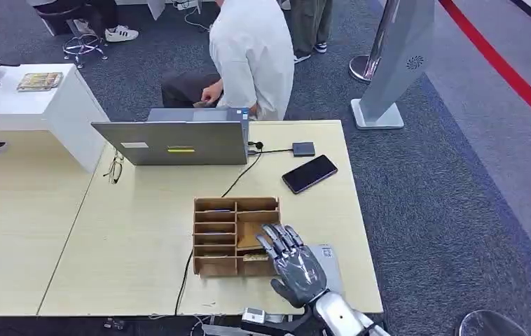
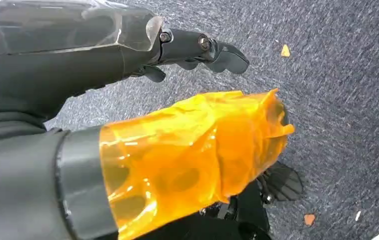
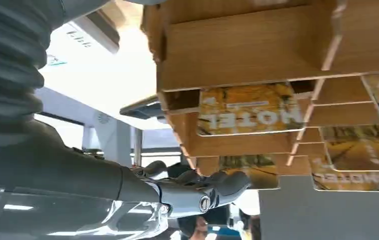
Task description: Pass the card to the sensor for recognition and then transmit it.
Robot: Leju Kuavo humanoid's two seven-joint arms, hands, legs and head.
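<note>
A wooden card rack [image 1: 215, 234] stands near the table's front edge, with yellow hotel cards [image 3: 250, 110] lying in its slots. My right hand [image 1: 294, 267] hovers at the rack's right side, its fingers [image 3: 197, 192] stretched out toward the cards and holding nothing. One card [image 1: 256, 257] lies in the front right slot just beside my fingertips. The small dark sensor [image 1: 303, 148] sits farther back on the table, cabled to the laptop. My left hand [image 2: 197, 47] hangs over the carpet with its fingers apart and empty; orange film [image 2: 192, 150] wraps its thumb.
An open laptop [image 1: 178, 140] stands at the back of the table, a black phone [image 1: 309, 173] to its right. A person in a white shirt [image 1: 252, 52] bends behind the table. A flat light-grey device lies under my right hand. Glasses [image 1: 113, 170] lie left of the laptop.
</note>
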